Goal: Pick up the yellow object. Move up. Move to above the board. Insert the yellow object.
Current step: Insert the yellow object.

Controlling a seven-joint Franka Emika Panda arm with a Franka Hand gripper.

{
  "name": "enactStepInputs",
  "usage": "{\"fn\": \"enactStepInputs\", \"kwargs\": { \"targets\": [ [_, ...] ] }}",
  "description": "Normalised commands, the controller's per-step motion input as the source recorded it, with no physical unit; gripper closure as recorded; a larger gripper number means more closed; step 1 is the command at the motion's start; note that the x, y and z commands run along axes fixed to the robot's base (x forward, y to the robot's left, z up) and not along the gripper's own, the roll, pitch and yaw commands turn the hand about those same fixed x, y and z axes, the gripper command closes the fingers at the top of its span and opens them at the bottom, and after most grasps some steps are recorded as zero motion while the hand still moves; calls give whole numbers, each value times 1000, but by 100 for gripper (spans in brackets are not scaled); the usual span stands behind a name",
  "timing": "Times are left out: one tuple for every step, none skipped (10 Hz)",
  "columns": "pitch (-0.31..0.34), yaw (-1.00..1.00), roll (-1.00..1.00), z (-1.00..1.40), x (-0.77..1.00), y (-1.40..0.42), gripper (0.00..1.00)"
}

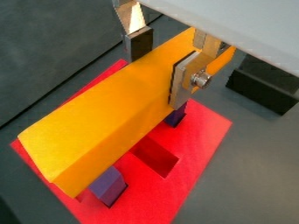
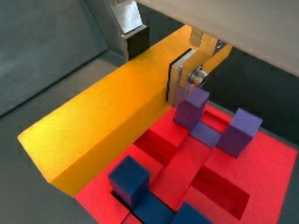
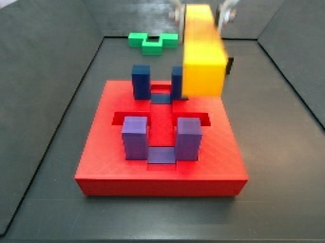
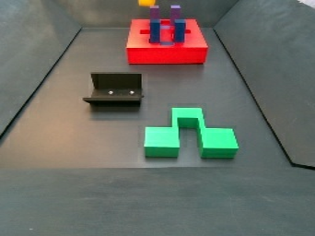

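Largest in view: the board (image 3: 159, 157), a flat red square slab, matte, with square recesses and pairs of blue-purple upright posts (image 3: 189, 139), blunt-edged and blocky. Above it, held clear of the slab: the yellow object (image 1: 111, 118), a long plain yellow-orange bar with smooth faces and crisp square edges, clamped near its middle by the gripper (image 1: 163, 57), flat silver fingers (image 1: 187, 76) with dark pads pressed on opposite faces, about half the length hanging free on each side of the grip. Likely trouble from here: a tilt or twist of the bar under its own weight; a lower edge catching a post top instead of dropping between a pair; jamming if the bar comes down skewed to the gap; slipping in the pads if pushed against such a snag. Well apart on the grey floor in a side view: a green notched block (image 4: 187, 135), glossy and stepped, and the fixture (image 4: 114, 90), dark, L-shaped, with two small holes.
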Motion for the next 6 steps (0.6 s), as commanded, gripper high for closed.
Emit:
{"fn": "enactStepInputs", "kwargs": {
  "targets": [
    [67, -289, 129, -440, -306, 0, 100],
    [56, -297, 90, -426, -329, 0, 100],
    [51, -343, 31, -369, -403, 0, 100],
    [0, -197, 39, -111, -317, -129, 100],
    [-59, 0, 43, -31, -126, -260, 100],
    [-51, 149, 39, -6, 0, -226, 100]
  ]
}}
